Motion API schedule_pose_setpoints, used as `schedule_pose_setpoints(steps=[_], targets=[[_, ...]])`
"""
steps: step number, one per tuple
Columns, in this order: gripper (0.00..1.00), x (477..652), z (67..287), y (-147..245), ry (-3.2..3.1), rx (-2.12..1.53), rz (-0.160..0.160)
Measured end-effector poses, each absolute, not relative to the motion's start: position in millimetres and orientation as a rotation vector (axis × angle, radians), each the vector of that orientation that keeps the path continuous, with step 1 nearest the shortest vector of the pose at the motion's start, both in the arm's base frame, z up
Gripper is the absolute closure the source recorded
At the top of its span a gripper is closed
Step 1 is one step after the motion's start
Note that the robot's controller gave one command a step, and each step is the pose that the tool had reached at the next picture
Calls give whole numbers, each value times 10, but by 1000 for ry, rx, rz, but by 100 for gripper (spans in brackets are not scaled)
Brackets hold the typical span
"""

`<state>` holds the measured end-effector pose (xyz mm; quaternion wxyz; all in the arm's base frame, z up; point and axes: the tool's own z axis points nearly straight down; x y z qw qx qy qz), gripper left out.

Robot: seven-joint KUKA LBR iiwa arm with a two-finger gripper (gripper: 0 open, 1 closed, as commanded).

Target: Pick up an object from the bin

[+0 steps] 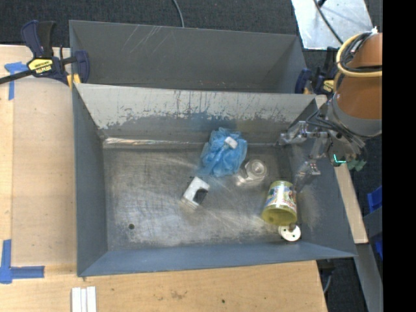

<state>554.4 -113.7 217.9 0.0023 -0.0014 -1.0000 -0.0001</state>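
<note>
Grey bin [140,203] floor open at left, jaws by right wall near yellow can [280,203], gap unreadable.

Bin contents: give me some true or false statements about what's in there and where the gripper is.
1. The blue wad lies near the back wall. True.
2. The can lies at the left end of the bin. False: it lies at the right end.
3. The gripper holds the can. False: the can lies on the floor, apart from the gripper.
4. A white block lies left of the can. True.
</note>
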Motion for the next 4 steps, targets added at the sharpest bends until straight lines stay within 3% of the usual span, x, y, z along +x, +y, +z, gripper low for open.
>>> schedule_pose_setpoints(steps=[1, 2, 3, 4], targets=[[0, 5561, 2224, -1132, -3146, -1, 2], [0, 5461, 1794, -1183, -3139, 234, 2], [0, 5282, 1630, -1335, -3036, 815, 1], [0, 5367, 1284, -1436, -3016, 880, -1]])
